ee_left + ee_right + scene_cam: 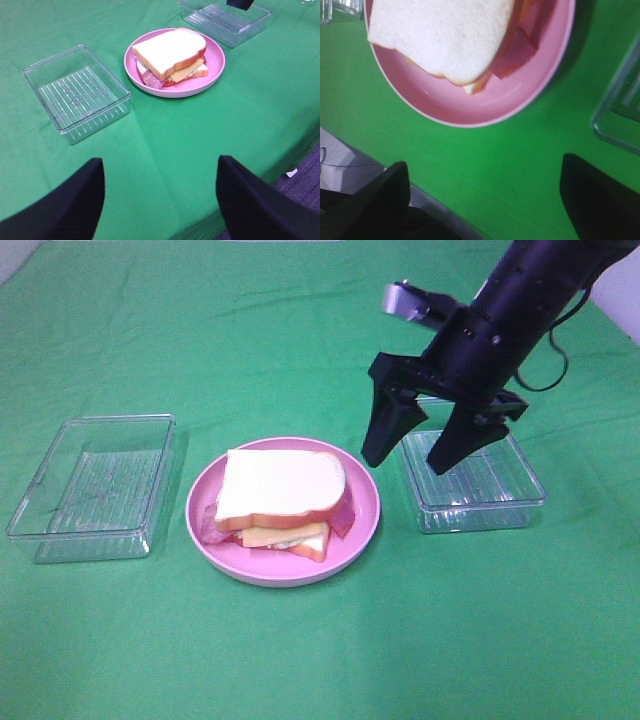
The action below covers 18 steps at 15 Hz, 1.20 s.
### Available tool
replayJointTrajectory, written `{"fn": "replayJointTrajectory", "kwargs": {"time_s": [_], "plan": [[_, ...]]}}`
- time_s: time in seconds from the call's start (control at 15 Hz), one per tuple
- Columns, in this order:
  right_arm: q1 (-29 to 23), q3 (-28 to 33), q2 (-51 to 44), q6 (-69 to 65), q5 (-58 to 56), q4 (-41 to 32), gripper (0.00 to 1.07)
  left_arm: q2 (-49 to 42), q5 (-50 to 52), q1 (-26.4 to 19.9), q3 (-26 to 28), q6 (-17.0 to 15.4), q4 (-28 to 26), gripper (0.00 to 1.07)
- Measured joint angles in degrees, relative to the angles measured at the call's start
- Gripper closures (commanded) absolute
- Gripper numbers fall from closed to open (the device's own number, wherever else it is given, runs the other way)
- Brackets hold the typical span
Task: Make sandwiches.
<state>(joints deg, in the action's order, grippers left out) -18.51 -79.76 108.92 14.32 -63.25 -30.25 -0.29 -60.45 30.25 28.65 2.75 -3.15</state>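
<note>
The toy sandwich of white bread, yellow cheese and pink bacon (283,502) lies on the round pink plate (365,523). The black right gripper (417,456) hangs just beside that plate, jaws apart, over a clear plastic tray (480,502). The left gripper (160,192), well apart from the plate, is spread too. No writing shows.

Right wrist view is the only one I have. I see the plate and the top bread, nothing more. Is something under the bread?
Observer: Yes. The left wrist view shows the sandwich stacked: yellow cheese and pink bacon between two bread slices on the pink plate.
Operator: Where is my right gripper?
Observer: In the high view the right gripper is open, raised between the plate and the right tray.
Operator: And the other tray?
Observer: The left tray sits left of the plate and looks empty.
</note>
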Motion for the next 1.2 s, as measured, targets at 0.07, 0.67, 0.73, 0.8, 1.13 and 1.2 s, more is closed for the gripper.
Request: {"fn": "replayJointTrajectory", "kwargs": {"time_s": [0.07,0.67,0.73,0.8,1.13,1.2], "plan": [[0.0,0.1,-3.2,-1.9,-0.9,3.6,0.30,0.0,0.0,0.0,0.0,0.0,0.0,0.45],[0.0,21.9,-49.4,-8.0,-2.2,19.3,0.30,0.0,0.0,0.0,0.0,0.0,0.0,0.45],[0.0,25.6,-55.2,-8.0,-2.7,19.3,0.30,0.0,0.0,0.0,0.0,0.0,0.0,0.45],[0.0,28.5,-60.9,-8.0,-2.8,19.4,0.30,0.0,0.0,0.0,0.0,0.0,0.0,0.45],[0.0,40.0,-83.7,-8.0,-4.2,21.7,0.30,0.0,0.0,0.0,0.0,0.0,0.0,0.45],[0.0,42.3,-88.2,-8.0,-4.2,22.3,0.30,0.0,0.0,0.0,0.0,0.0,0.0,0.45]]}}
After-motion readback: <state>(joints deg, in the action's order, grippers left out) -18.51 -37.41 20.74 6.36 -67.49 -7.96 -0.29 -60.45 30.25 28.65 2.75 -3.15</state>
